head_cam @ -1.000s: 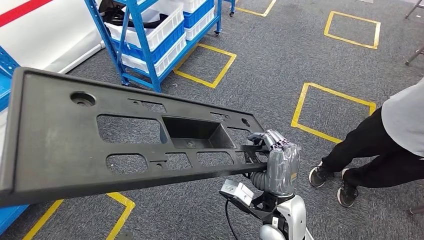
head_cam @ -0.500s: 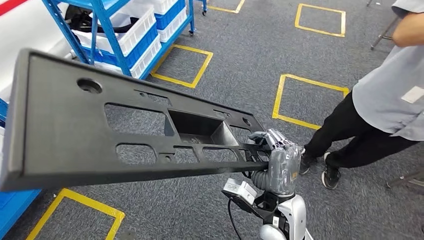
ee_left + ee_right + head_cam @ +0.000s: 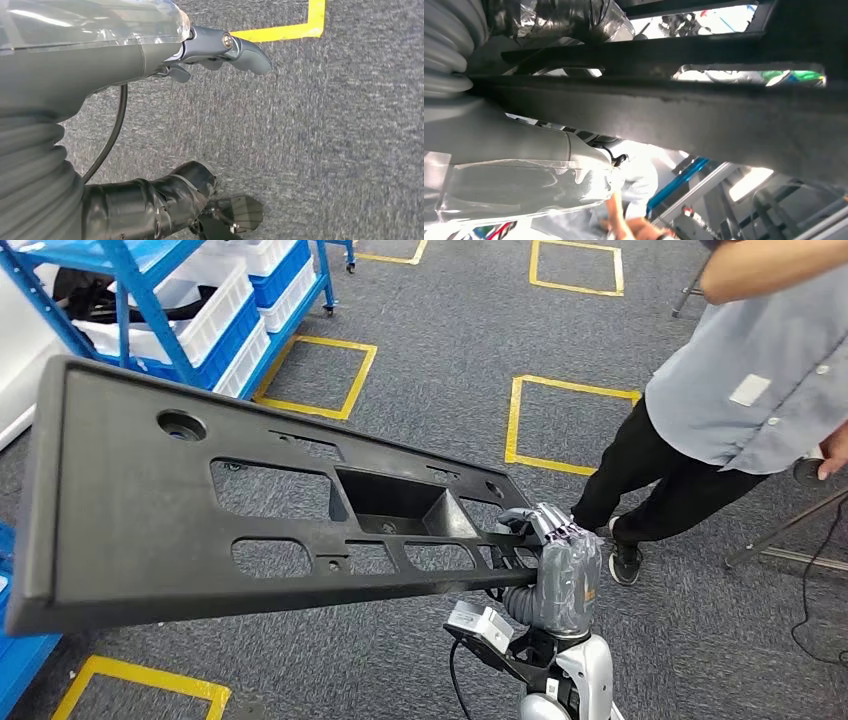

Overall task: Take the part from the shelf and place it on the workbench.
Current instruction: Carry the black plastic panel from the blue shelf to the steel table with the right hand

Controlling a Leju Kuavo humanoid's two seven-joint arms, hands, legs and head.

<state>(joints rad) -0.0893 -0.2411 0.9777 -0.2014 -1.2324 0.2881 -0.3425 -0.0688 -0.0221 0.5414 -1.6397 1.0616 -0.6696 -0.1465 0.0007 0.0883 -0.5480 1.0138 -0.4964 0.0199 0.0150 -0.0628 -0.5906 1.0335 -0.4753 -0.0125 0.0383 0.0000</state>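
The part [image 3: 130, 510] is a long black plastic panel with several rectangular cut-outs and a round hole. It hangs tilted in the air across the left and middle of the head view. My right hand [image 3: 560, 565] grips its near right end, fingers wrapped over the edge. In the right wrist view the panel's dark underside [image 3: 724, 115] runs across the picture in front of my right hand [image 3: 524, 150]. My left hand [image 3: 90, 65] hangs over the grey carpet, thumb [image 3: 235, 47] and dark fingers [image 3: 150, 205] apart, holding nothing.
A blue shelf rack [image 3: 125, 290] with white and blue bins stands at the upper left. A person [image 3: 740, 390] in a grey shirt and black trousers stands close at the right, beside a stand leg [image 3: 790, 530]. Yellow squares [image 3: 515, 415] mark the carpet.
The whole picture has shifted: the camera has turned, so the rack has slid left and the person fills more of the right side. My right hand still holds the panel the same way.
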